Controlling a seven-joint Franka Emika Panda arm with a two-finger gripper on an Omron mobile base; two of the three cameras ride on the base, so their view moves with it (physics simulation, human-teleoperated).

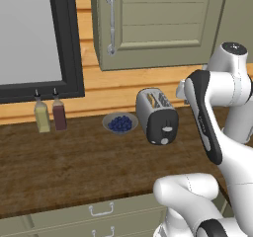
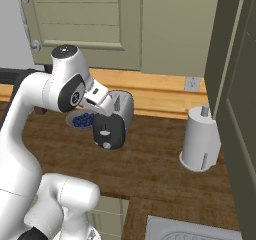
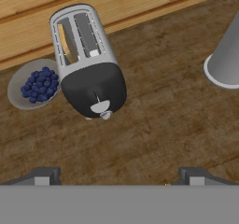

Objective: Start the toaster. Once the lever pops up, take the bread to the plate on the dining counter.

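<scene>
The toaster stands on the worktop beside the blueberry bowl, its black end facing the arm. The bread sits in one slot. The jaws hang spread above it, apart from everything. To start it well, I would descend onto the pale lever, keep clear of the knob below, and press straight down along the panel.
</scene>
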